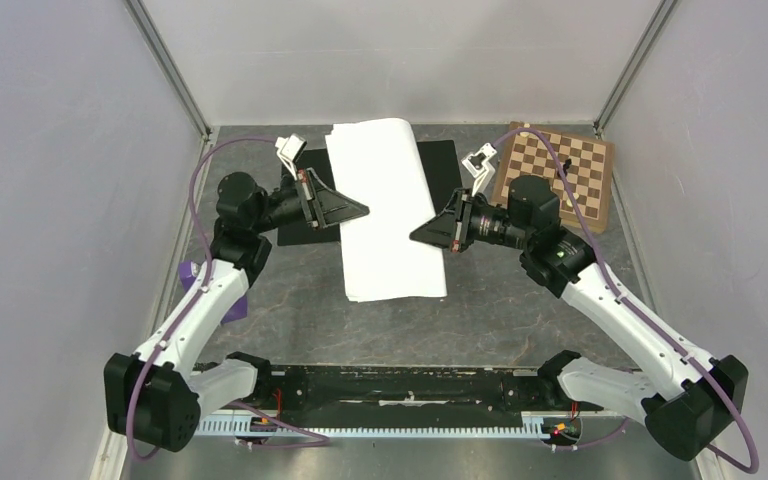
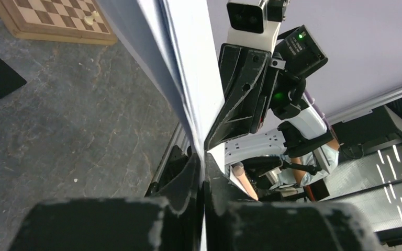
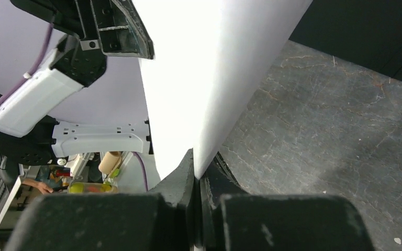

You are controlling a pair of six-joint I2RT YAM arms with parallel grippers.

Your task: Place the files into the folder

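Observation:
The files (image 1: 388, 210) are a stack of white sheets held up between both grippers over the middle of the table, their far end curling over. My left gripper (image 1: 363, 211) is shut on their left edge; the sheets (image 2: 186, 78) run edge-on out of its jaws. My right gripper (image 1: 416, 234) is shut on their right edge, where the sheets (image 3: 209, 68) fill the view. The folder (image 1: 446, 180) lies open and flat behind and under the files, black inner faces up, mostly hidden by the paper. It shows at the top right in the right wrist view (image 3: 366, 26).
A wooden chessboard (image 1: 560, 172) lies at the back right, close behind the right arm, and shows in the left wrist view (image 2: 52, 21) with a pale piece on it. A purple object (image 1: 192, 272) lies by the left arm. Grey walls enclose the table.

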